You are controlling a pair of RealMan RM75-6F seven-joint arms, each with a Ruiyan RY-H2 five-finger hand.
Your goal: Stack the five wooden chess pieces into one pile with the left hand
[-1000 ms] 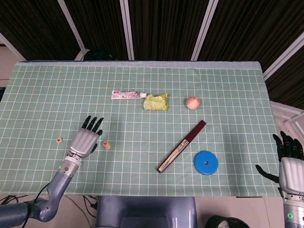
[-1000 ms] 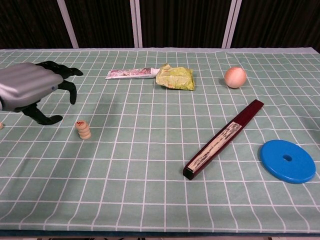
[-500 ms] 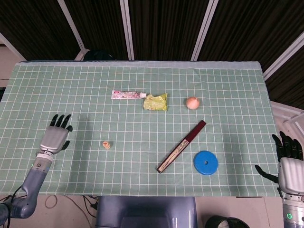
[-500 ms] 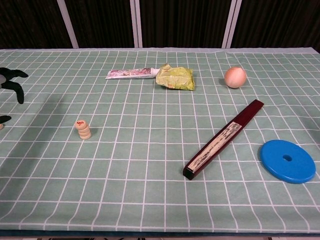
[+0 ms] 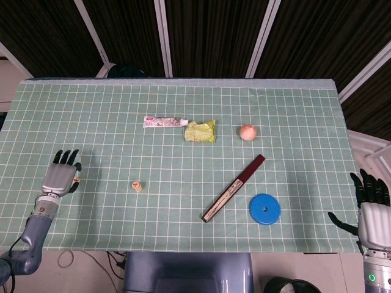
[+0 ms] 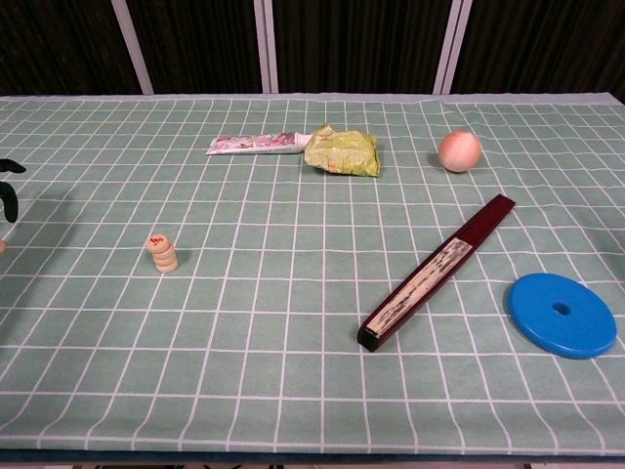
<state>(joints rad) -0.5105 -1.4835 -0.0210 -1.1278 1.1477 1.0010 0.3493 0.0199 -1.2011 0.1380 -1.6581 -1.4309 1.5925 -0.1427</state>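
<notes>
One pile of chess pieces [image 6: 162, 252] is standing left of centre, count unclear. One loose piece [image 6: 1, 246] is lying at the left edge under the left hand [image 5: 58, 177], whose grasp I cannot tell. The right hand [image 5: 372, 210] is hanging spread and empty at lower right.

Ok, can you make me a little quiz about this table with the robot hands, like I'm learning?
1. True or false: the round blue disc with a hole touches the long dark red folded fan.
2. What lies right beside the white toothpaste tube?
A. peach-coloured ball
B. crumpled yellow-green packet
C. small stack of wooden chess pieces
3. Fill in: the left hand hovers near the table's ____ edge.

Key: 1 false; 2 B; 3 left.
</notes>
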